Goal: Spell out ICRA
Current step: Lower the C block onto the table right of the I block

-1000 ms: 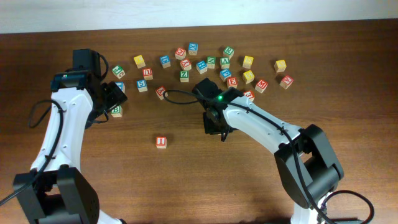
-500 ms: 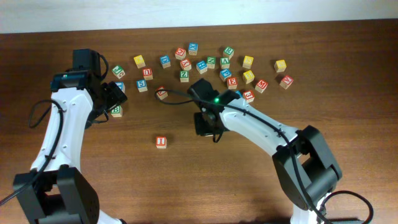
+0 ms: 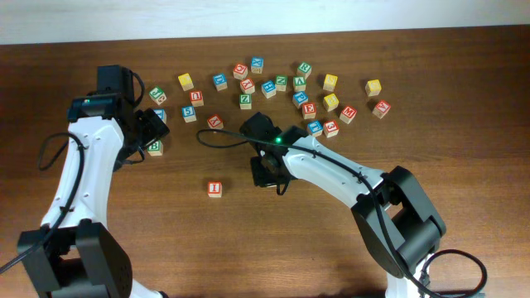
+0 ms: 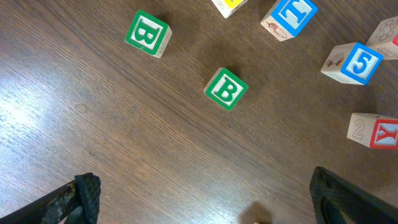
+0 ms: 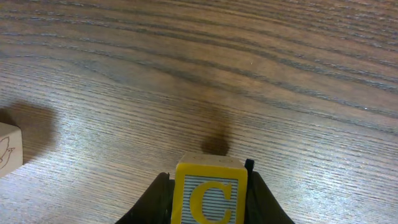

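Note:
My right gripper [image 3: 267, 172] is shut on a yellow C block [image 5: 208, 193] and holds it just above the wood, right of the red I block [image 3: 214, 189]. The I block's edge shows at the left of the right wrist view [image 5: 9, 152]. The C block is hidden under the gripper in the overhead view. My left gripper [image 3: 147, 132] is open and empty at the left of the table, above bare wood [image 4: 199, 205]. Two green B blocks [image 4: 226, 89] [image 4: 147, 33] lie just ahead of it. Other letter blocks, among them a red A block [image 3: 247, 85], lie scattered at the back.
Several loose letter blocks spread along the back of the table from a green block [image 3: 157, 96] to a red one [image 3: 381, 108]. A blue 5 block [image 4: 357, 62] and a red Y block [image 4: 375, 130] lie near the left gripper. The right arm's black cable [image 3: 224, 136] loops over the table.
My right gripper has moved left and a little forward with the C block, closer to the I block. The left arm has not moved.

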`<state>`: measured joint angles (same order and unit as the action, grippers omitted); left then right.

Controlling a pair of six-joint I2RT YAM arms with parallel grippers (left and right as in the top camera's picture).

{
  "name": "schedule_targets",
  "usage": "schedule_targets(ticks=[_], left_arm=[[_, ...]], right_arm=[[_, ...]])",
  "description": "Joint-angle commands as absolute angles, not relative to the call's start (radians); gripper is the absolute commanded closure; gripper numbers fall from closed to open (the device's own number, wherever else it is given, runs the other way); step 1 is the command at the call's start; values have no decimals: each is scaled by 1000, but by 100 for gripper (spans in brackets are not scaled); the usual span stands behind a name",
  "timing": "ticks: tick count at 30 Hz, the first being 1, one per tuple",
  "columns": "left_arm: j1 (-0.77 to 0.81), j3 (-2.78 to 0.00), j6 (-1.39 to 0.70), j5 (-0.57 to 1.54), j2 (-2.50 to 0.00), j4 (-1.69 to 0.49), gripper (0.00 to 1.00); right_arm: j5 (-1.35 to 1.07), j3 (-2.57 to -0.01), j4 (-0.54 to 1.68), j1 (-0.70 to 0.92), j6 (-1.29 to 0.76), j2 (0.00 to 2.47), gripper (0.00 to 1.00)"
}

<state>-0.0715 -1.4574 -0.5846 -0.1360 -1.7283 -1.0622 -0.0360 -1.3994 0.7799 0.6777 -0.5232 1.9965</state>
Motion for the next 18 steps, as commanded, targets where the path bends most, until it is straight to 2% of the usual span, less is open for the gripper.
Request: schedule_targets(ticks=[1,3,8,9,14,18], left_arm=[[-73,-1455,-591,-147,-1735,-1063,1],[-73,-1454,-591,-147,-1735,-1063,1],[-73,-1455,-591,-147,-1735,-1063,1],[-73,-1455,-591,-147,-1735,-1063,1],[-73,-1455,-591,-147,-1735,-1063,1],[-73,-1455,-591,-147,-1735,-1063,1]], right_arm=[[-41,-1390,777,683,-532,2004,70],[-41,-1390,777,682,-532,2004,66],[-41,-1390,776,682,-532,2004,46],[-41,-1390,776,682,-532,2004,35],[-41,-1390,774,682,-532,2004,12],[-41,-1390,767,682,-532,2004,9]])
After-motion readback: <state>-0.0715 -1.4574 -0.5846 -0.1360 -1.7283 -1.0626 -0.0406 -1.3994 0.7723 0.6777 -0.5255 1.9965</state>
